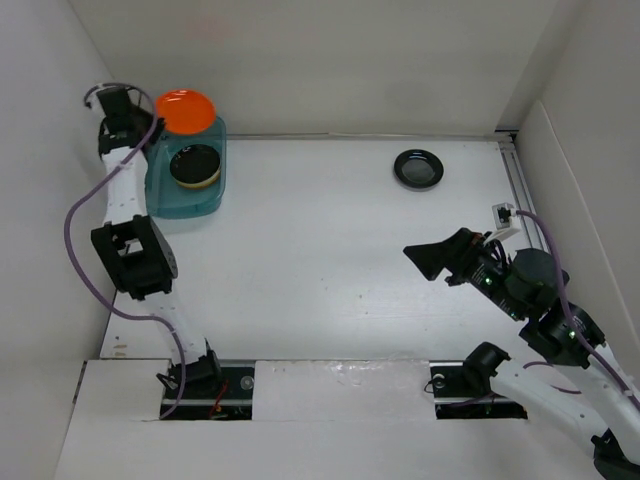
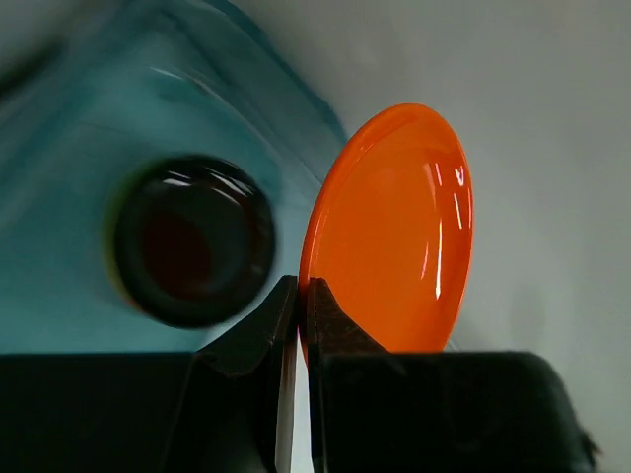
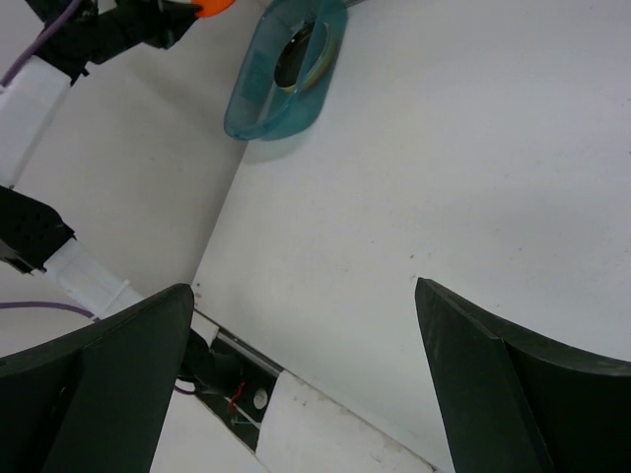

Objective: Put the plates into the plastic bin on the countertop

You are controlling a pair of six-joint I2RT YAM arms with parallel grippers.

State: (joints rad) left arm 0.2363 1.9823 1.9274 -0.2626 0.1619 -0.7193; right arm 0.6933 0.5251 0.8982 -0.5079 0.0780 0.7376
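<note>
Countertop [image 1: 330, 260], orange plate [image 1: 185, 111] by bin [image 1: 163, 197], black plate [image 1: 417, 169]

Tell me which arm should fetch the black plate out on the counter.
Right. The right end effector is open and nearer the black plate; the left end effector grips an orange plate.

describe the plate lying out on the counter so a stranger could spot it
Look across the white countertop to its far right, near the back wall. A glossy black plate lies there alone, flat on the surface. The other black plate sits inside the teal bin at far left.
</note>
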